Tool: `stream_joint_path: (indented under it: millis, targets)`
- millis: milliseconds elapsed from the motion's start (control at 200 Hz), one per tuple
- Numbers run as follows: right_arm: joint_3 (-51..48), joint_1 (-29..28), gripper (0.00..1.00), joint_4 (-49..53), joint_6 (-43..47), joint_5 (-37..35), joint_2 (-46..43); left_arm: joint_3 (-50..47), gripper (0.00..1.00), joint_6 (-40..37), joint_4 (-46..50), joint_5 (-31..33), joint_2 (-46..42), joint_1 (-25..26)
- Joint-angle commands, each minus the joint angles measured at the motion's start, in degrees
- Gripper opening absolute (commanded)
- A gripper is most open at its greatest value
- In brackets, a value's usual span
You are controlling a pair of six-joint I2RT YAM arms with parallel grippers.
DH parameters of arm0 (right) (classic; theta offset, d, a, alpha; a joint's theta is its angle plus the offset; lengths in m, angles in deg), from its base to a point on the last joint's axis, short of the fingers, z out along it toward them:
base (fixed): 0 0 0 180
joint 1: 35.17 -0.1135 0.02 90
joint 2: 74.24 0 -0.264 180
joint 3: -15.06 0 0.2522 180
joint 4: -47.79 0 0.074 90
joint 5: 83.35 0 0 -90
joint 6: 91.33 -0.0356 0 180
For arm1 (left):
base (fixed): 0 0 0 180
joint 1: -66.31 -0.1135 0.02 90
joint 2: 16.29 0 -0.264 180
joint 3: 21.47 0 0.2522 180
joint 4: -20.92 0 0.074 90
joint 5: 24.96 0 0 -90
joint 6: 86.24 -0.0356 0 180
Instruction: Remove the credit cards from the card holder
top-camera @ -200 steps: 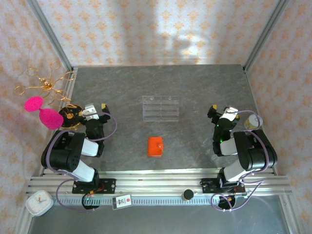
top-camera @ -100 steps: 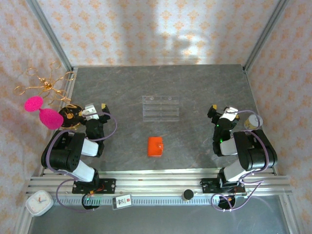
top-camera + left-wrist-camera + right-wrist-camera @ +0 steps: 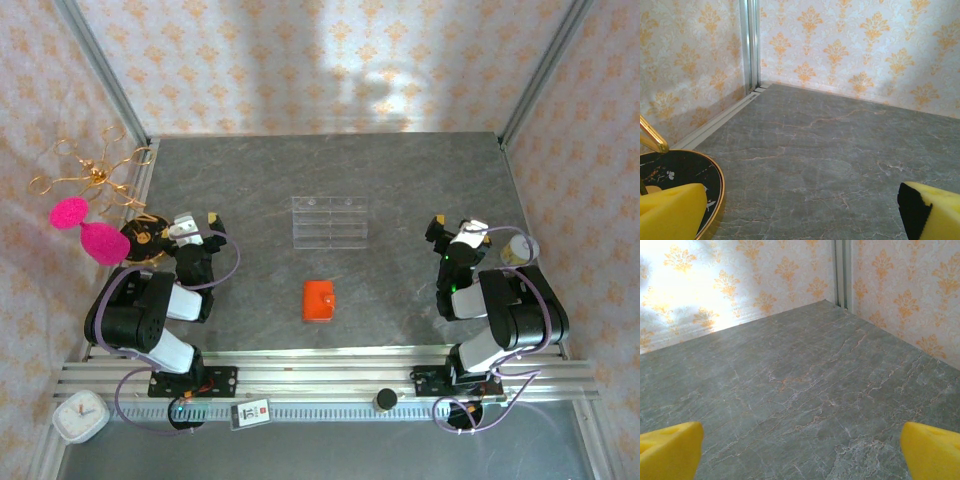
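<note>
— Where is the task item found?
— The small orange-red square card holder (image 3: 320, 300) is seen lying flat on the grey marble-patterned table (image 3: 400, 180), between the two arms and nearer the front edge. It is touched by nothing. Whether cards are held inside cannot be told.

— How are the grippers recorded?
— The left gripper (image 3: 205, 222) is held low at the left side, near a round black gold-rimmed plate (image 3: 685, 172). Its yellow-padded fingers (image 3: 670, 212) are spread wide in the left wrist view, with bare table between them. The right gripper (image 3: 452, 230) is held at the right side, well apart from the holder. Its yellow fingers (image 3: 670, 447) are likewise spread, with nothing gripped.

— What else is noted?
— A clear acrylic slotted rack (image 3: 329, 221) is set beyond the holder, apart from it.

— What is changed since one second ago?
— No change is detected. The holder, rack and both arms are found in the same positions.
</note>
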Motion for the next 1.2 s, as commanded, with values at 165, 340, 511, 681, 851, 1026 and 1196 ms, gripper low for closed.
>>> stream_joint_path:
  millis: [165, 340, 511, 681, 851, 1026, 1196]
  targets:
    - [0.0, 0.1, 1.0, -1.5, 0.0, -1.8, -1.9, 1.5, 0.99, -1.1, 12.0, 6.8, -15.4, 2.9]
    - [1.1, 1.8, 1.0, 1.2, -1.0, 1.1, -2.0, 6.9, 0.99, 4.9, 22.1, 4.9, -20.5, 3.0]
    - [-0.7, -1.6, 1.0, -1.6, 1.6, -3.3, -3.4, 10.2, 0.99, 10.1, 28.1, 5.4, -25.1, 3.0]
    - [11.6, 2.5, 1.0, 18.1, -1.8, 1.3, -0.7, 12.0, 0.99, 25.8, 32.5, 7.8, -27.8, 2.3]
    - [10.9, -0.8, 1.0, 21.9, -4.9, -11.5, -10.7, 12.1, 0.99, 42.4, 41.0, 2.2, -31.4, -1.4]
    - [14.2, -0.9, 1.0, 39.0, -33.3, -23.1, -16.2, 12.5, 0.99, 43.0, 40.1, -9.2, -31.3, -2.7]
    - [18.2, 3.5, 0.91, 48.3, -37.0, 2.0, -15.4, 4.2, 0.99, 46.7, 21.2, -15.8, -34.6, -2.6]
